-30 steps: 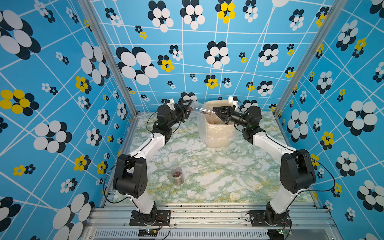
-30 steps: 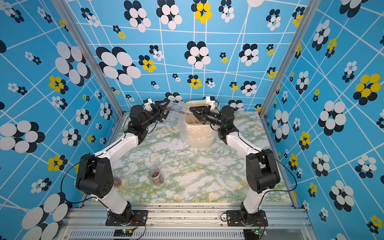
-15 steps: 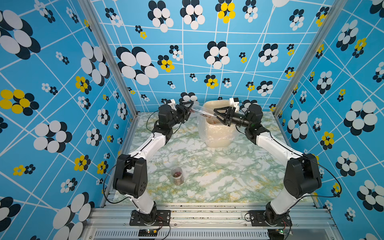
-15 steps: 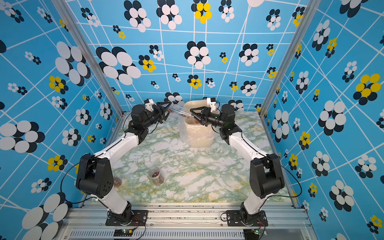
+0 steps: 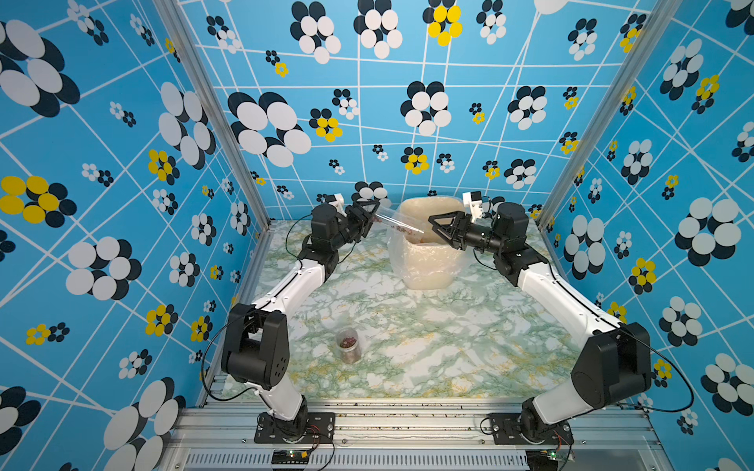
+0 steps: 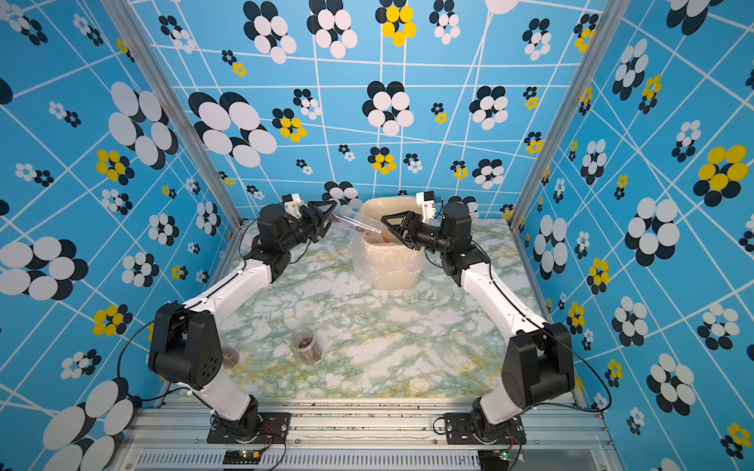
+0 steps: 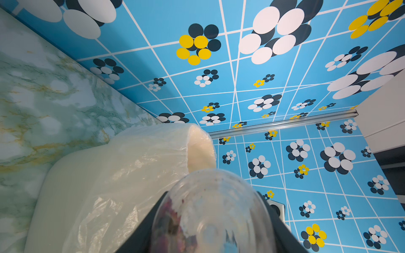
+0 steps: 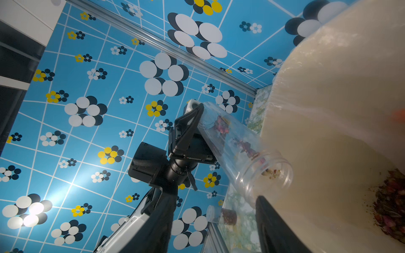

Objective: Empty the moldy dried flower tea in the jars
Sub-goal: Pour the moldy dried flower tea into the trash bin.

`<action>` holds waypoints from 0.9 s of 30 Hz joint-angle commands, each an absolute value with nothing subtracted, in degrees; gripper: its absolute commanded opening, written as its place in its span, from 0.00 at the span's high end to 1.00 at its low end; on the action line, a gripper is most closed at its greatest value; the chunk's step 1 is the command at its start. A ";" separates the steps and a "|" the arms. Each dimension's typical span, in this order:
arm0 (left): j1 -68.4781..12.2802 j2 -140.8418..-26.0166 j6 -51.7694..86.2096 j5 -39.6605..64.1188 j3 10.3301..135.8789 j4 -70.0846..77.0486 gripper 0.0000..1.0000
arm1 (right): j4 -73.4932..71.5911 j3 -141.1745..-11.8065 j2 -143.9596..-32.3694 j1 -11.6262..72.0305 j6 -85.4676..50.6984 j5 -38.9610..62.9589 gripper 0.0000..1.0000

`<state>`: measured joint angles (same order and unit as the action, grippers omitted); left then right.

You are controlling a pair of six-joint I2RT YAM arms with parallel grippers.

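Marble tabletop (image 5: 428,346), blue flowered walls (image 5: 122,134)

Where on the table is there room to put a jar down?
The widest bare patch of table lies between the standing jar, the right arm and the bin. Something clear, maybe a lid, lies just before the bin. It is crowded over the bin, where the left gripper holds a tilted jar beside the open right gripper.

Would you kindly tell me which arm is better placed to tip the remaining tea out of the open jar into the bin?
Probably left. The left gripper is shut on the jar, tilted with its mouth over the bin and tea left inside. The right gripper hangs open, empty, beside the mouth.
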<state>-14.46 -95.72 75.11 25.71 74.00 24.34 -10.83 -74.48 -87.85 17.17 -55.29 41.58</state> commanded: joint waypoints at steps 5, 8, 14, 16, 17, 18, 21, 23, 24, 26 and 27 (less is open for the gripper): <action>-15.19 -92.95 69.03 24.71 77.07 21.96 1.00 | 3.43 -74.28 -81.33 16.93 -41.50 34.25 0.28; -15.50 -92.68 66.62 24.26 77.86 19.97 1.00 | 7.00 -73.90 -79.20 16.87 -38.12 32.07 0.24; -16.13 -92.46 62.23 23.43 79.61 16.16 1.00 | 10.77 -71.93 -75.20 16.92 -34.19 29.12 0.16; -16.35 -92.37 60.82 23.07 80.13 14.95 1.00 | 11.79 -71.12 -74.14 16.90 -33.27 28.24 0.14; -16.57 -92.29 60.21 22.95 80.41 14.58 1.00 | 12.39 -70.85 -73.64 16.87 -32.77 27.89 0.13; -16.67 -92.29 59.71 22.79 80.61 14.17 1.00 | 12.92 -70.51 -73.23 16.90 -32.32 27.50 0.12; -16.96 -92.22 57.55 22.22 81.49 12.27 1.00 | 14.19 -69.16 -71.88 16.90 -30.94 26.57 0.09; -17.36 -92.19 55.78 21.72 82.20 10.78 1.00 | 14.67 -68.07 -70.75 16.89 -30.14 25.63 0.07; -17.56 -92.11 55.09 21.48 82.43 10.24 1.00 | 14.88 -67.58 -70.29 16.91 -29.76 25.27 0.06; -17.88 -92.11 53.79 20.86 82.84 9.50 1.00 | 15.59 -66.66 -69.25 16.88 -28.76 24.34 0.04; -18.03 -92.08 53.22 20.60 82.96 9.25 1.00 | 16.03 -66.32 -68.84 16.89 -28.38 24.03 0.03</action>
